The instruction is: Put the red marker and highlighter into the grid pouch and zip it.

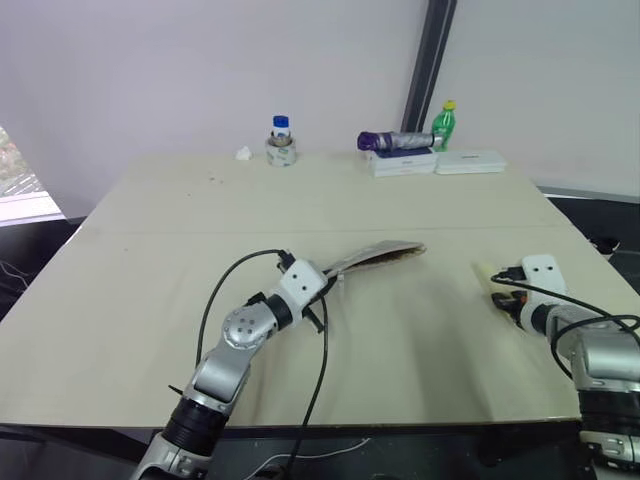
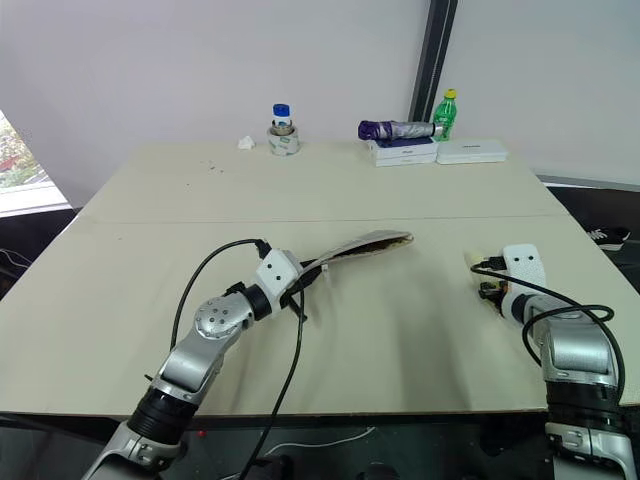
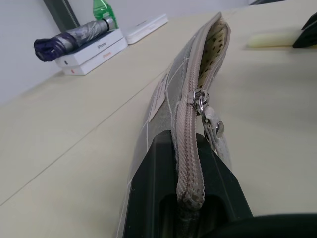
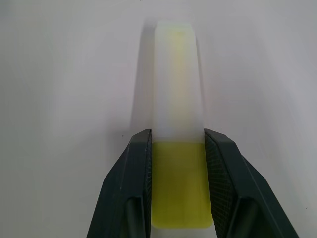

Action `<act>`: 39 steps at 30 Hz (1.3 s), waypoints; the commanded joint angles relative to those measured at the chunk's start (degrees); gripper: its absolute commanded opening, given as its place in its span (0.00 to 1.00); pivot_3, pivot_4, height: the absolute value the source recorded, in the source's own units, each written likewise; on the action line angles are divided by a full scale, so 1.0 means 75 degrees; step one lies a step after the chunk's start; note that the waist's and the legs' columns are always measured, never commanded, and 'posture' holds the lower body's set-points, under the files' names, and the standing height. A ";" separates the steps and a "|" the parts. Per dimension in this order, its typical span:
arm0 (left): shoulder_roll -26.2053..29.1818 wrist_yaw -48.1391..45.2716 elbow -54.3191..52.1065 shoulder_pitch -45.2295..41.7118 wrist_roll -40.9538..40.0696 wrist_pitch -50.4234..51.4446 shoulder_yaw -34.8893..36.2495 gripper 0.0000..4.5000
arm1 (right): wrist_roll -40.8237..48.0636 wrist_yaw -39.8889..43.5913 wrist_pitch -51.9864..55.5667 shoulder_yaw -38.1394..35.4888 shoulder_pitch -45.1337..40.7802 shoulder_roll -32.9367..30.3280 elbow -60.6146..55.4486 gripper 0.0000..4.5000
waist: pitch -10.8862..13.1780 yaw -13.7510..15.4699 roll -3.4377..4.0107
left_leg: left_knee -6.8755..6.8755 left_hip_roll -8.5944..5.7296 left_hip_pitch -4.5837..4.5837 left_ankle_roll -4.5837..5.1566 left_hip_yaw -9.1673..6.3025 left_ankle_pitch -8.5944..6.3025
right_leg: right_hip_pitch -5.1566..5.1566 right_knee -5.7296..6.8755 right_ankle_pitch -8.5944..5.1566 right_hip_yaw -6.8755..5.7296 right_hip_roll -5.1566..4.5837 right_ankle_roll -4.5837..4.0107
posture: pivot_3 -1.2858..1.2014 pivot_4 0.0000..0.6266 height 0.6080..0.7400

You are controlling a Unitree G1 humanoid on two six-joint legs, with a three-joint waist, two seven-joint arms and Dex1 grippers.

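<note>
Right of the grid pouch [image 1: 375, 256], held open-mouthed in the left gripper [image 3: 190, 198]'s shut fingers, the right gripper [image 4: 177, 183]'s fingers close around the highlighter [image 4: 174, 99], which next needs lifting into the pouch's mouth.

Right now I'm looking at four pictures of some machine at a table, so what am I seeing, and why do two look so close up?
It is a two-armed robot. Two pictures come from cameras in its head, looking down over a beige table. The close ones come from a camera on each wrist. The left claw is shut on the grid pouch, holding it up with the zipper partly open. The right claw has its fingers against both sides of the highlighter, which lies on the table. At the far edge stand a green bottle, a folded umbrella on white boxes, and a small jar.
</note>
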 commanded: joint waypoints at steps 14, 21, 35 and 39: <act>0.0496 0.0759 0.0694 -0.0292 0.1095 -0.1419 -0.0053 0.00 | 0.0760 0.2449 -0.0739 0.1939 -0.0142 -0.1327 -0.3564 0.20 | 0.0006 0.0025 0.0011 | 0.0001 0.0001 -0.0001 0.0000 -0.0007 0.0000 | 0.0004 -0.0009 0.0001 -0.0004 -0.0006 0.0005 | 0.52 0.24 0.98; 0.0503 0.0698 0.0553 -0.0214 0.1091 -0.1431 -0.0070 0.00 | 0.0729 0.2405 -0.0494 0.2244 -0.0371 -0.1234 -0.3388 0.20 | 0.0006 0.0009 0.0011 | -0.0002 0.0000 -0.0002 0.0001 -0.0006 -0.0001 | 0.0001 -0.0014 0.0002 -0.0004 -0.0003 0.0005 | 0.52 0.24 0.98; 0.0838 0.0273 0.0349 -0.0082 0.1328 -0.2096 -0.0427 0.00 | 0.0540 0.2703 -0.0490 0.2830 -0.0488 -0.1414 -0.3243 0.20 | 0.0006 0.0000 0.0011 | -0.0002 0.0000 -0.0002 0.0002 -0.0006 -0.0001 | 0.0001 -0.0014 0.0002 -0.0004 -0.0002 0.0005 | 0.52 0.24 0.98; 0.1065 -0.0104 0.0293 0.0031 0.1306 -0.2429 -0.0606 0.00 | 0.0466 0.3071 -0.0706 0.3217 -0.0571 -0.1619 -0.3513 0.20 | 0.0006 -0.0012 0.0012 | -0.0003 0.0000 -0.0002 0.0001 -0.0006 -0.0001 | -0.0001 -0.0014 0.0002 -0.0004 -0.0002 0.0005 | 0.52 0.24 0.98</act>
